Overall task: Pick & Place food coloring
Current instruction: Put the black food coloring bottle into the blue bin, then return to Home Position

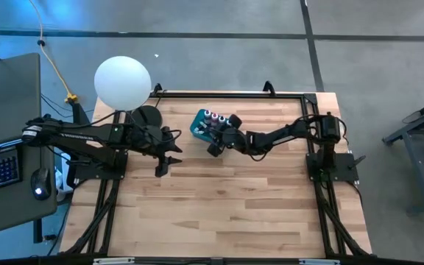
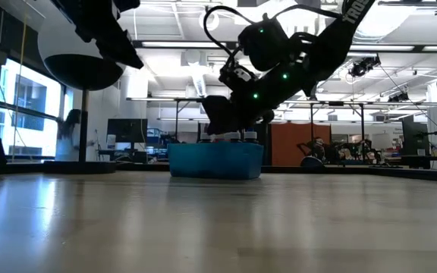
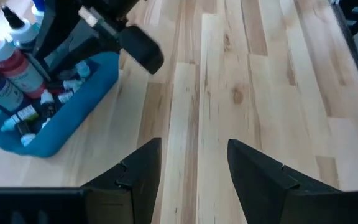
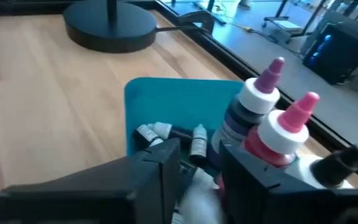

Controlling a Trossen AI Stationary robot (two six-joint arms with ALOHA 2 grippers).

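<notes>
A teal tub (image 1: 199,125) (image 2: 215,161) stands on the wooden table toward the far side. Several tiny white-capped food coloring bottles (image 4: 197,140) (image 3: 25,117) lie on its floor. Taller bottles with purple and pink tips (image 4: 272,118) stand upright in it. My right gripper (image 1: 216,145) (image 4: 199,183) reaches down into the tub's near end, its fingers close together around a small white thing. My left gripper (image 1: 169,160) (image 3: 194,163) hangs open over bare table, left of and nearer than the tub, touching nothing. My right gripper pinches a tiny white-capped bottle (image 4: 196,191) between its two fingers, coming slanting down from the table's right side into the tub. The bottle shows only as a pale blur between the fingers. Which part of it they are on, I cannot tell.
A big white ball (image 1: 122,82) sits on a stand with a round black base (image 1: 147,116) (image 4: 110,25) at the table's far left, close to the tub. A black frame (image 1: 230,93) runs along the table's edges. Bare wood (image 1: 227,206) fills the near half.
</notes>
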